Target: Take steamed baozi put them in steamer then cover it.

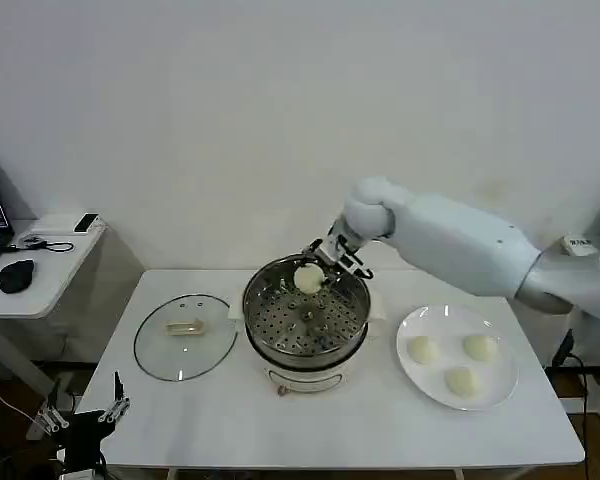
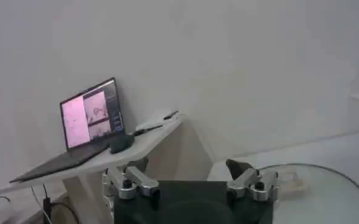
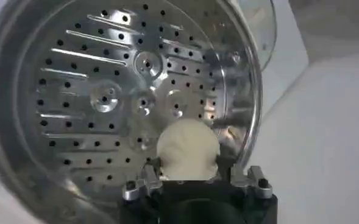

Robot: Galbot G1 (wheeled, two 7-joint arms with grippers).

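Note:
My right gripper (image 1: 318, 268) is shut on a cream-white baozi (image 1: 308, 279) and holds it over the far rim of the steamer (image 1: 306, 322), a shiny steel pot with a perforated tray. In the right wrist view that baozi (image 3: 187, 150) sits between the fingers above the tray (image 3: 124, 91). Three more baozi (image 1: 423, 349) (image 1: 479, 346) (image 1: 461, 381) lie on the white plate (image 1: 410, 382) right of the steamer. The cover (image 1: 185, 335), a clear glass lid with a cream handle, lies flat on the table left of the steamer. My left gripper (image 2: 191, 176) is open and parked low beside the table's left front corner (image 1: 83, 415).
A side table (image 1: 40, 255) with a laptop (image 2: 88, 125), a mouse and a phone stands at the left. The white wall runs close behind the work table. Bare tabletop (image 1: 310, 425) lies in front of the steamer.

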